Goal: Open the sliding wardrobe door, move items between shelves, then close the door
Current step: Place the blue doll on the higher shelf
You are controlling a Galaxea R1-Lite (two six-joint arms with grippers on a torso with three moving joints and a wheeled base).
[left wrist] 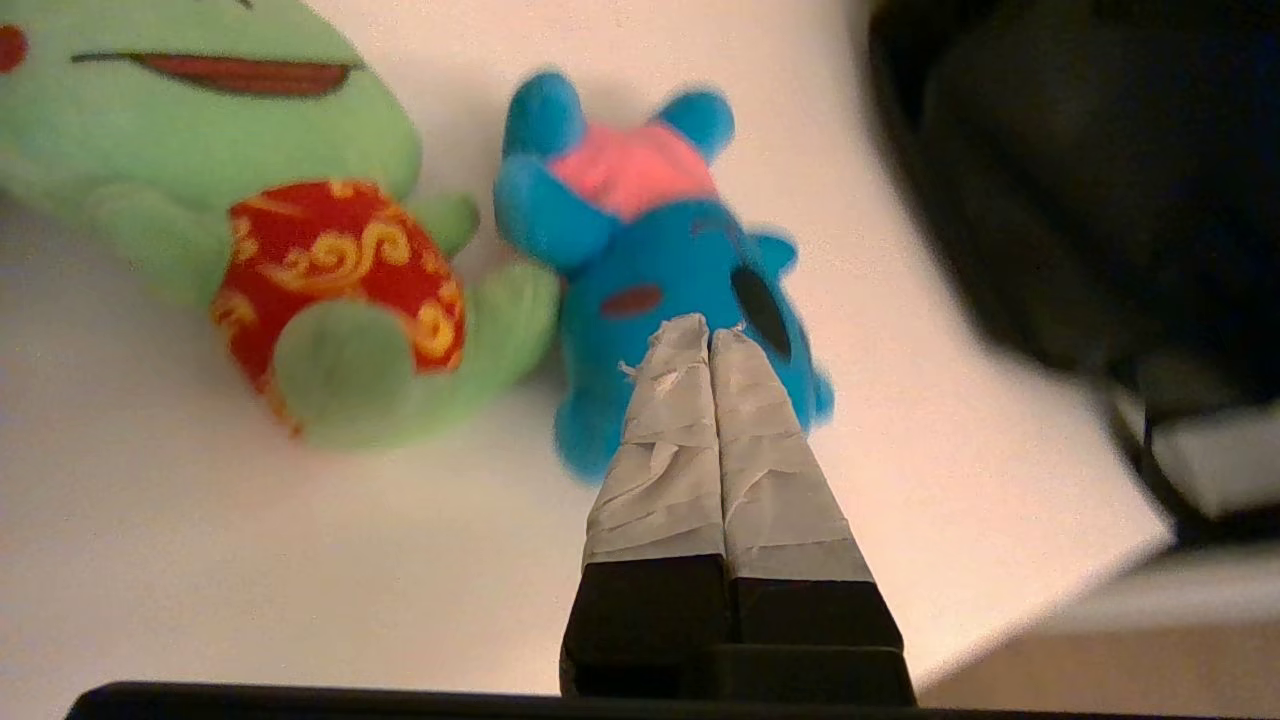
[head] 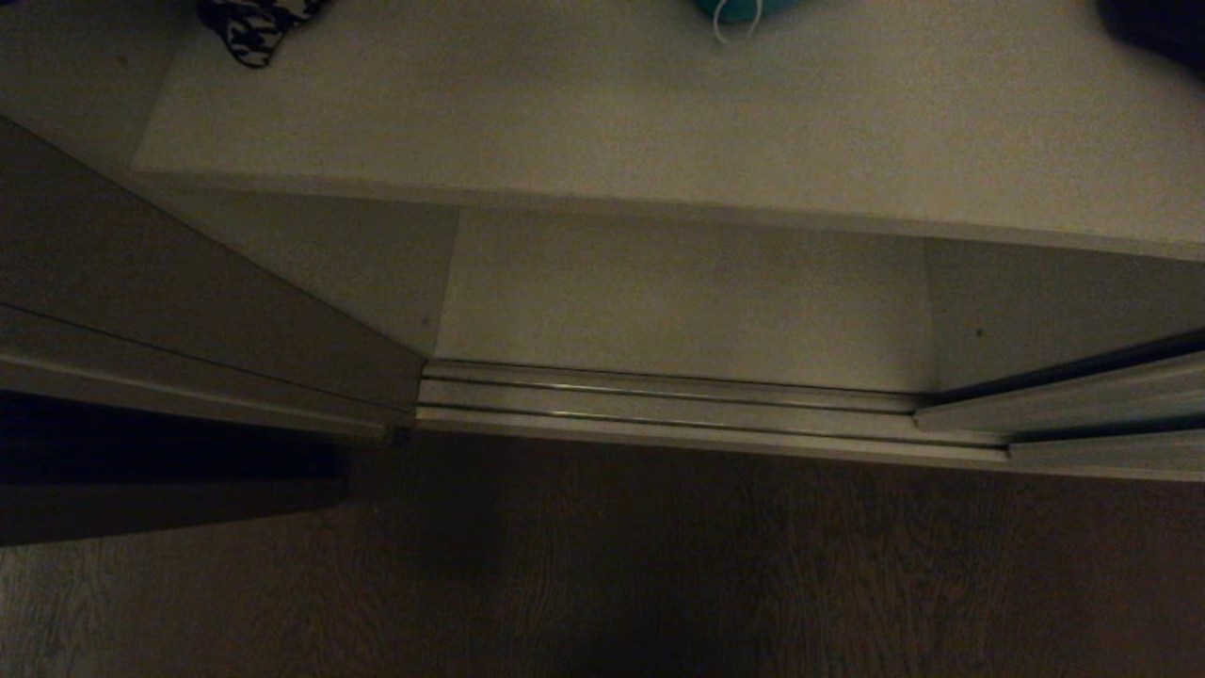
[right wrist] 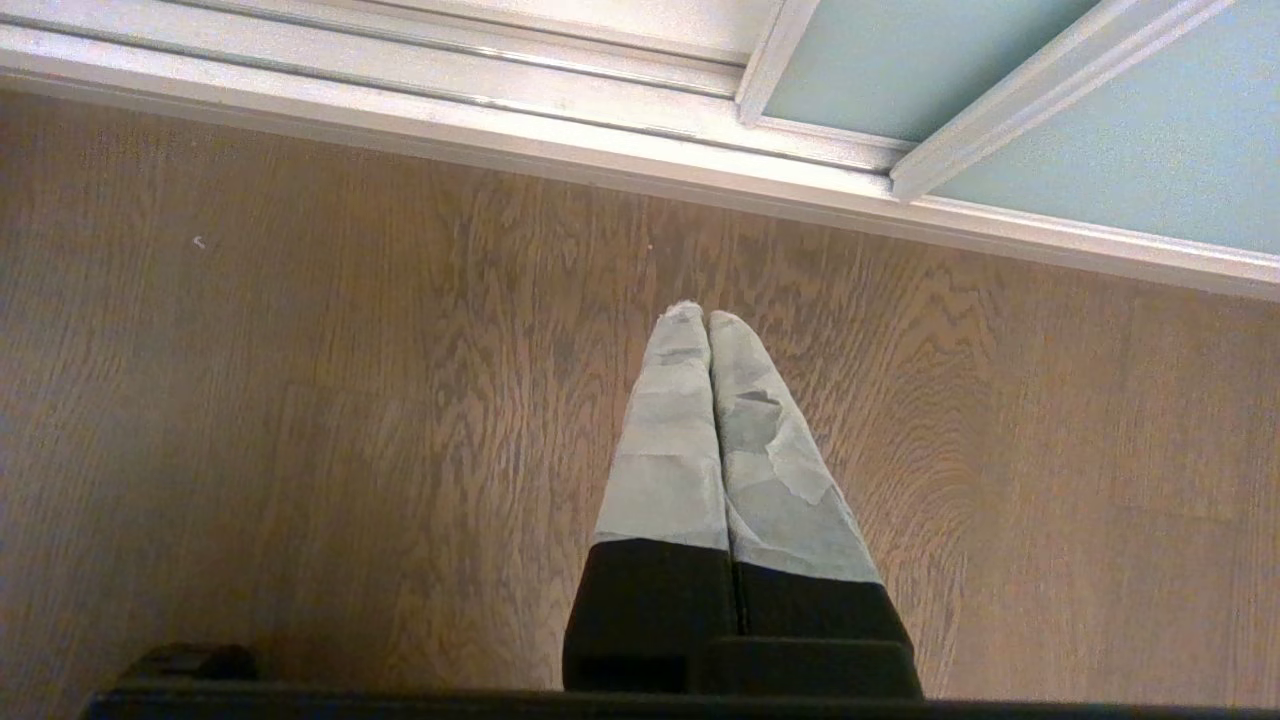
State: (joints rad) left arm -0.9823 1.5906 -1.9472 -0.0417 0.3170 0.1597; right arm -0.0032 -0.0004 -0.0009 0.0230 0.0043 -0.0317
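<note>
Two plush items lie side by side on an off-white shelf in the left wrist view: a green frog-like toy with a red patterned patch and a teal toy with a pink patch. My left gripper hangs just over the teal toy, shut, with nothing between its taped fingers. It is outside the head view. My right gripper is shut and empty over the wooden floor, beside the pale grey-green sliding wardrobe door. In the head view the wardrobe stands open, showing the upper shelf and the lower shelf.
A big black bag sits close beside the teal toy. At the head view's top edge are a houndstooth bag, a teal scrap with a white loop and a dark bag corner. The ribbed floor track runs below the shelves.
</note>
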